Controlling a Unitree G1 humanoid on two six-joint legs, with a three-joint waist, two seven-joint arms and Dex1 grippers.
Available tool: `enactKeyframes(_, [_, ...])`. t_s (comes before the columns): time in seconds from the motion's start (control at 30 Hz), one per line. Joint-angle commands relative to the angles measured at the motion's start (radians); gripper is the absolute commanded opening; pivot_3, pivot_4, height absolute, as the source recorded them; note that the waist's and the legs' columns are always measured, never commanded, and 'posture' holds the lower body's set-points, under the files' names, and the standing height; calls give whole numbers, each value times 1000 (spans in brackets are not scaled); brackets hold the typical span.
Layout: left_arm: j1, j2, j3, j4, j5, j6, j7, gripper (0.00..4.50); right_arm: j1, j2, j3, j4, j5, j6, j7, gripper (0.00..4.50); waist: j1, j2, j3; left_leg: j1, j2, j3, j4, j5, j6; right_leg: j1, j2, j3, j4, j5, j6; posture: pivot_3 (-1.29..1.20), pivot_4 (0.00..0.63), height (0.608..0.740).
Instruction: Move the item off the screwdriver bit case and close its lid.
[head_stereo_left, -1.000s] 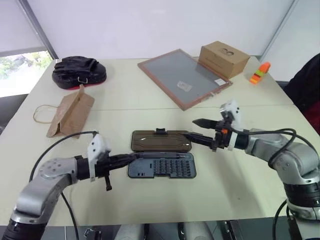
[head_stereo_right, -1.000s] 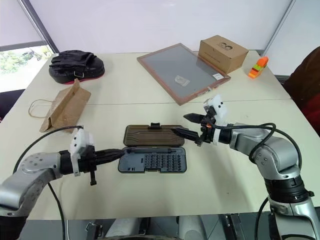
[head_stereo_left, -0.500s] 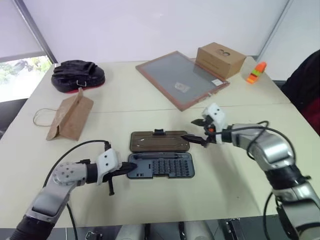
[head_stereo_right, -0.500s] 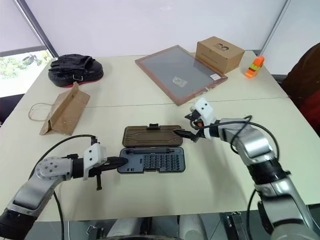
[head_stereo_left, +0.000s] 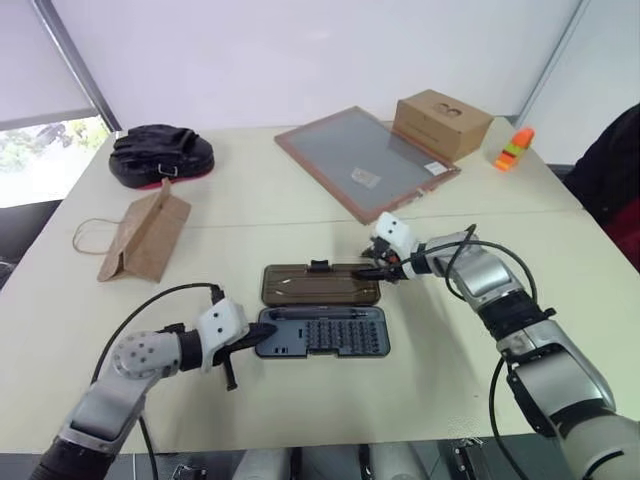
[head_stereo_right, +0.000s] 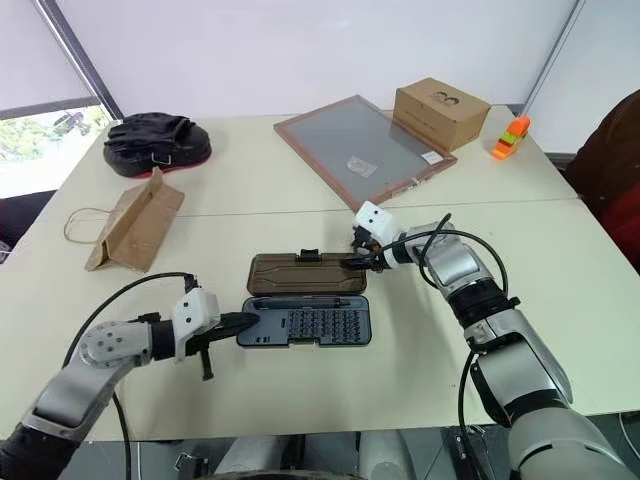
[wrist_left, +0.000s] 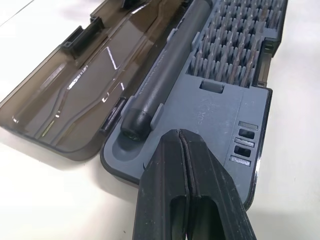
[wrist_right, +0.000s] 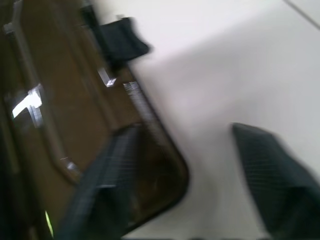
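Note:
The screwdriver bit case (head_stereo_left: 322, 335) lies open near the table's front, its dark grey tray showing rows of bits and a black driver handle (wrist_left: 165, 75). The lid (head_stereo_left: 320, 284), smoky brown with a black latch tab (head_stereo_left: 319, 265), lies flat on the table behind the tray. The item, a folded brown paper bag (head_stereo_left: 145, 237), rests on the table far to the left, apart from the case. My left gripper (head_stereo_left: 262, 338) is shut, its tip over the tray's left end (wrist_left: 181, 134). My right gripper (head_stereo_left: 364, 271) is open and straddles the lid's far right corner (wrist_right: 170, 165).
A black pouch (head_stereo_left: 160, 155) sits at the back left. A framed grey panel (head_stereo_left: 365, 160), a cardboard box (head_stereo_left: 442, 122) and an orange-green object (head_stereo_left: 510, 147) stand at the back right. A dark garment (head_stereo_left: 618, 165) shows at the right edge.
My right gripper has come down and left to the lid's far right corner, its fingers narrower than before. My left gripper has sunk slightly to the tray's left end.

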Motion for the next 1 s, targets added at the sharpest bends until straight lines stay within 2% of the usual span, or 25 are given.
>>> enactKeyframes(0.03, [43,0,-28,33,34,58,14,0,33,-2,14,13,-46,6,26,515,-1,0,0,3,0,0,-1,0,0,3,0,0,-1,-1,0,0,150,740])
enactKeyframes(0.07, [46,-3,-25,33,30,62,20,0,38,-2,13,8,-50,-1,34,18,-1,-1,-1,3,0,-1,-1,0,0,4,0,-1,-1,-2,0,0,150,740])
enactKeyframes(0.17, [54,-17,-13,38,10,80,30,0,53,5,10,12,-79,-58,33,18,-3,-3,-3,6,1,-3,-1,0,1,6,1,-3,0,-4,-1,0,150,740])
enactKeyframes(0.3, [59,-48,3,103,-5,80,35,0,44,21,3,75,-171,-267,-68,18,-9,-3,-4,8,1,-3,-2,0,0,7,1,-3,1,-5,-1,0,150,740])
enactKeyframes(0.4, [69,-57,-1,143,6,56,33,0,38,16,-11,100,-225,-423,-129,18,-18,-3,-4,17,2,-3,-2,-1,0,16,1,-3,1,-8,2,0,150,740])
enactKeyframes(0.5, [70,-69,7,143,-6,55,35,0,46,-8,-50,31,-233,-497,-148,18,-25,-3,-3,19,2,-4,-2,-1,0,19,1,-2,1,-11,1,0,150,740])
enactKeyframes(0.63, [49,-92,37,121,-53,87,44,0,95,-69,-97,-154,-248,-522,-161,18,-22,0,0,17,2,-4,-2,0,0,17,1,-2,1,-11,1,0,150,740])
enactKeyframes(0.77, [27,-100,67,73,-115,117,29,0,145,-81,-131,-286,-241,-473,-172,18,-8,-1,1,14,1,-4,-2,0,0,13,1,-2,1,-10,1,0,150,740])
enactKeyframes(1.0, [3,-82,78,3,-181,199,0,0,171,-90,-117,-318,-340,-543,-237,18,1,-2,6,-1,0,-4,-1,1,-2,-1,1,-2,2,-7,-2,0,150,740])
